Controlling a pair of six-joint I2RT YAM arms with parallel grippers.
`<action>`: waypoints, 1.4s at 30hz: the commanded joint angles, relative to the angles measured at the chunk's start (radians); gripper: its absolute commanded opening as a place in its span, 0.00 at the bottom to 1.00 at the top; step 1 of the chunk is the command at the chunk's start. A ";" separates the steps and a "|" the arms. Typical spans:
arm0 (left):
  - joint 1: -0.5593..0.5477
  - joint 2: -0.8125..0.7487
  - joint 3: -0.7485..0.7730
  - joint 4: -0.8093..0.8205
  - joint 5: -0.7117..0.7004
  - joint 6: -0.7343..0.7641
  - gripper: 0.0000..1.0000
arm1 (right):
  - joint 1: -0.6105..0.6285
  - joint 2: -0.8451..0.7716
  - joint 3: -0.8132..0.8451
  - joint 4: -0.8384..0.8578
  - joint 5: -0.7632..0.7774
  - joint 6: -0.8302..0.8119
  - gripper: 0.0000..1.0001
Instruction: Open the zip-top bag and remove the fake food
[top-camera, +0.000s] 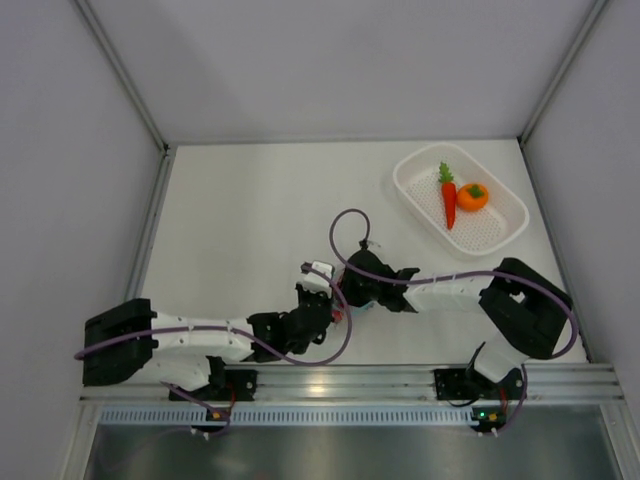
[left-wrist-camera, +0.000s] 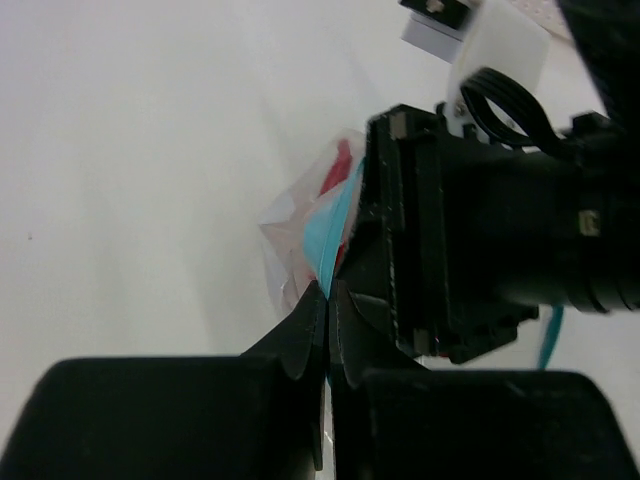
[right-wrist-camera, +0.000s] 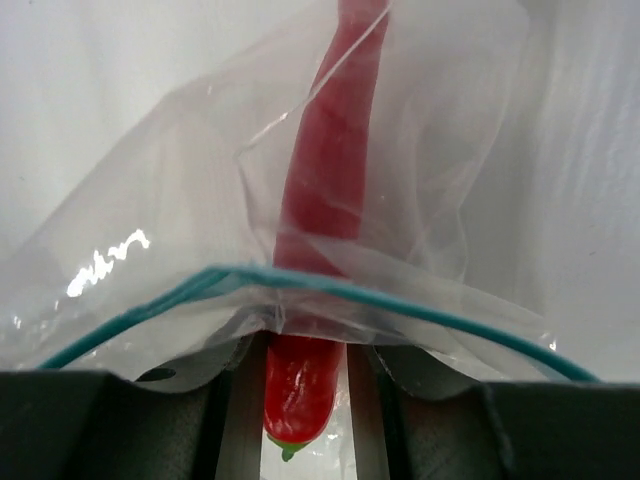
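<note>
The zip-top bag (right-wrist-camera: 150, 260) is clear, and its blue zip strip (right-wrist-camera: 430, 312) gapes open. The red chili pepper (right-wrist-camera: 305, 390) lies in the bag's mouth with its green stem end poking out. My right gripper (right-wrist-camera: 300, 350) is closed on the chili, one finger at each side. My left gripper (left-wrist-camera: 328, 292) is shut on the blue zip strip (left-wrist-camera: 325, 235) at the bag's edge. In the top view both grippers, left (top-camera: 325, 300) and right (top-camera: 352, 297), meet near the table's front middle and hide most of the bag. The carrot (top-camera: 449, 200) and the orange (top-camera: 472, 197) lie in the white basket.
The white perforated basket (top-camera: 412, 195) stands at the back right. Grey walls enclose the white table (top-camera: 250, 220) on three sides. A metal rail runs along the near edge. A purple cable loops above the right wrist.
</note>
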 joint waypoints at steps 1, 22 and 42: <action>-0.004 -0.057 -0.007 0.064 0.128 0.054 0.00 | -0.037 -0.011 0.096 -0.038 -0.013 -0.116 0.00; -0.016 -0.058 0.093 -0.085 0.229 0.265 0.00 | -0.135 -0.026 0.253 -0.246 -0.420 -0.393 0.00; -0.017 0.061 0.079 -0.040 0.620 0.398 0.00 | -0.251 0.145 0.417 -0.359 -0.558 -0.443 0.00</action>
